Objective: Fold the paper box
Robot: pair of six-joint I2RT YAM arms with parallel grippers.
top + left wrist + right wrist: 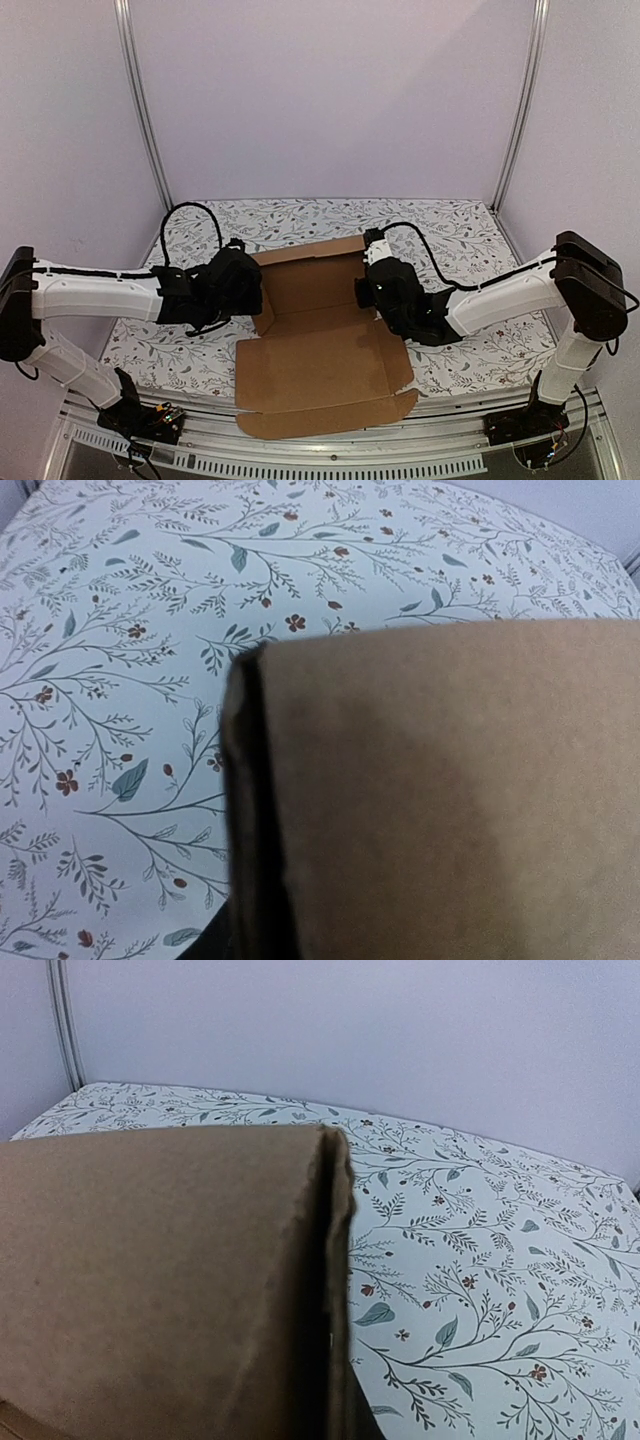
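Paper box [325,350], plain brown, lid panel flat toward 6 o'clock. Left gripper [252,288] at its 9 o'clock wall, pincer partly open. Right gripper [368,288] at 3 o'clock, clenched.

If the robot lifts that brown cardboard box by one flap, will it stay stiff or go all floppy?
The paper box looks like thin cardboard, so each panel should stay fairly stiff, but its creases would likely let the flaps swing. It seems light, so it may slide on the flowery cloth when pushed.
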